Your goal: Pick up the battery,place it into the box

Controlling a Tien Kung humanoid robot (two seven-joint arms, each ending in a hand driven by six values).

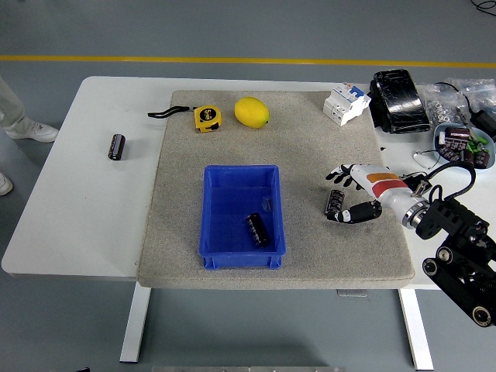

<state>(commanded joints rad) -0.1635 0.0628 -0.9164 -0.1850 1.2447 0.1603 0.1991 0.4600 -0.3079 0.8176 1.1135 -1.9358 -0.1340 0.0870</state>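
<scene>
The robot's right hand point(363, 192) reaches in from the right over the grey mat point(302, 147) on the white counter point(93, 209), its fingers point(341, 175) spread and its thumb curled below, cupped around a dark battery point(334, 201) without closing on it. The battery lies on the mat in the gap between fingers and thumb, just right of the blue box point(242, 216); whether the fingertips touch it cannot be told. A second battery point(257, 229) lies tilted inside the box, near its front right corner. A third point(116, 146) rests on the bare counter well to the left. A yellow tape measure point(206, 118) and a lemon point(251, 112) sit side by side near the mat's far edge.
</scene>
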